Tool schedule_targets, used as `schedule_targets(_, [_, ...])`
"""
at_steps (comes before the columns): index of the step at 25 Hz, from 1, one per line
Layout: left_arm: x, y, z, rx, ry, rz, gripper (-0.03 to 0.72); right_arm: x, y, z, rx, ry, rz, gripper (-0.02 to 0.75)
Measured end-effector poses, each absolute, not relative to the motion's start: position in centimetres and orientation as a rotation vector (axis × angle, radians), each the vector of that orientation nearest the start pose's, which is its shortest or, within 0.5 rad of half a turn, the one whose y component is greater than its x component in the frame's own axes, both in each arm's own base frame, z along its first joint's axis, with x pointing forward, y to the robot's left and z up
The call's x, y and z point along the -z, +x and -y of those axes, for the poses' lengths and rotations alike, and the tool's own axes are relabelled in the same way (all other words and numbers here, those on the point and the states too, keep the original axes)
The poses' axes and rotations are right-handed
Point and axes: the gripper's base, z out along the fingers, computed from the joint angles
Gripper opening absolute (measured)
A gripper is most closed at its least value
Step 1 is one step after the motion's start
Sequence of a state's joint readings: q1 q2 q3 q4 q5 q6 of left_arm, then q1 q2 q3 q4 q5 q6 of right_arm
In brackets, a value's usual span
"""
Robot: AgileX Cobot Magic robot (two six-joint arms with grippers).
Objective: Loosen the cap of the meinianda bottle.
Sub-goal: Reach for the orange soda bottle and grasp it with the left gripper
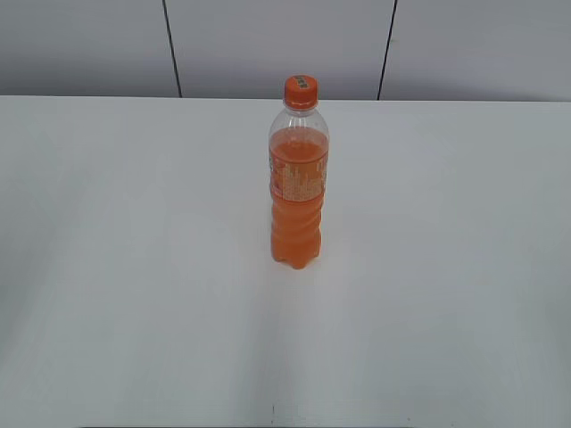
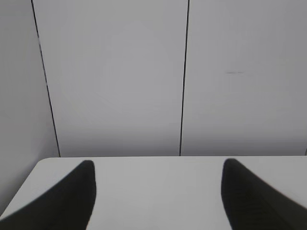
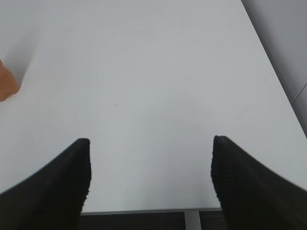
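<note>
Each pincer shows only two black fingers: the left pincer [image 2: 158,201] has smooth, matte, rounded fingers [image 2: 72,201]; the right pincer [image 3: 151,182] has the same smooth, matte, rounded fingers

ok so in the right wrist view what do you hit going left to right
orange base of the meinianda bottle at the left edge → left finger of the right hand → bare white table in the open gap → right finger → table's right edge, grey wall beyond
</note>
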State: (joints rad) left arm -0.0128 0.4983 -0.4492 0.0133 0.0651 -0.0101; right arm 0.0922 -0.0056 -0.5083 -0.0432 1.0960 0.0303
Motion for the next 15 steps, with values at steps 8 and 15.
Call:
schedule_targets(8, [-32.3, 12.6, 0.2, 0.001, 0.021, -1.551, 0.499, -27.7, -0.8, 0.4, -0.024, -0.061, -2.064, 0.586])
schedule_targets(15, [-32.2, 14.1, 0.2, 0.003, 0.023, -1.523, 0.499, -27.7, -0.8, 0.4, -0.024, -0.061, -2.064, 0.586])
